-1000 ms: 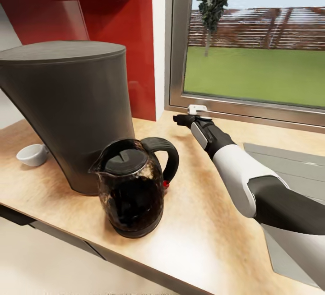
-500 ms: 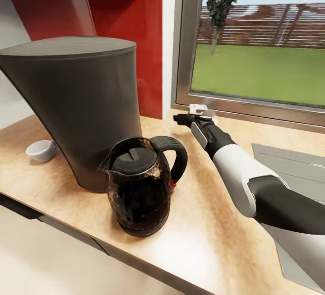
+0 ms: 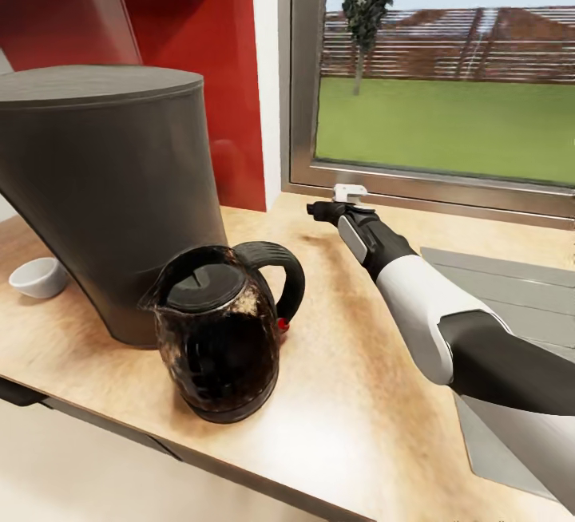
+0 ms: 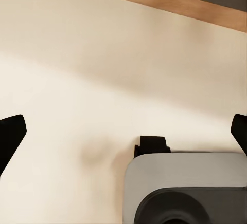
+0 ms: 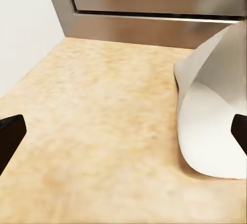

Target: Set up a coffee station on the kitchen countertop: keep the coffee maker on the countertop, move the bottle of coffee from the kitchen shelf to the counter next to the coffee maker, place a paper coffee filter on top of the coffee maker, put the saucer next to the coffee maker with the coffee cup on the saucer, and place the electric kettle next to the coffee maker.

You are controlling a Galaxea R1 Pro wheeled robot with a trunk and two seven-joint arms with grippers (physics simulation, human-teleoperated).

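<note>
Smoky-glass electric kettle [image 3: 217, 334] is standing just before the coffee maker [image 3: 108, 195]; we are holding our right gripper [image 5: 123, 126] spread beside the paper coffee filter [image 5: 213, 116], beyond the coffee maker; left gripper [image 4: 123, 131] spread too.

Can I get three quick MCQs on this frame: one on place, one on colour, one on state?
1. The kettle stands:
A. in front of the coffee maker
B. on the windowsill
C. on the floor

2. The wall behind the coffee maker is:
A. blue
B. red
C. green

3. The right end effector is:
A. shut on the cup
B. shut on the kettle
C. open, with the filter beside one finger

Answers:
1 A: it sits on the countertop, nearer the camera.
2 B: a red panel.
3 C: the fingertips sit wide apart, holding nothing.
</note>
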